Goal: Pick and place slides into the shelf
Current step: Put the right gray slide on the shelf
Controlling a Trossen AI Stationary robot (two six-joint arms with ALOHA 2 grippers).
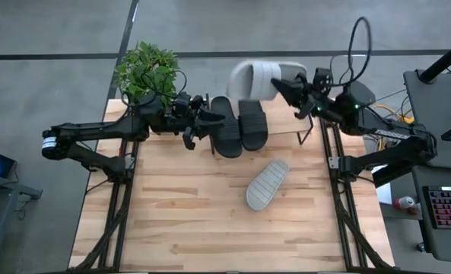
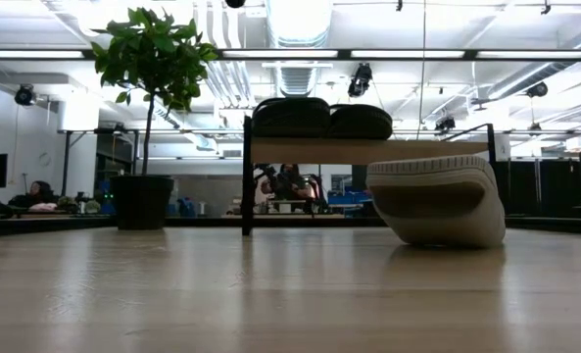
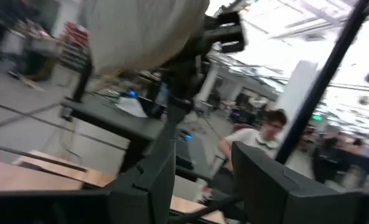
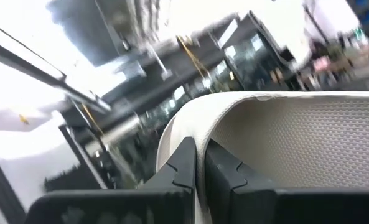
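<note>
Right tool (image 1: 292, 90), reaching inward, pinches the raised white slide (image 1: 257, 79); left tool (image 1: 202, 125) hangs half-open, empty.

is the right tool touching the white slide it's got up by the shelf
Touching. In the right wrist view the right tool has both fingers pinched shut on the strap edge of the white slide, with no gap. The high view shows that slide lifted at the tool's tip.
</note>
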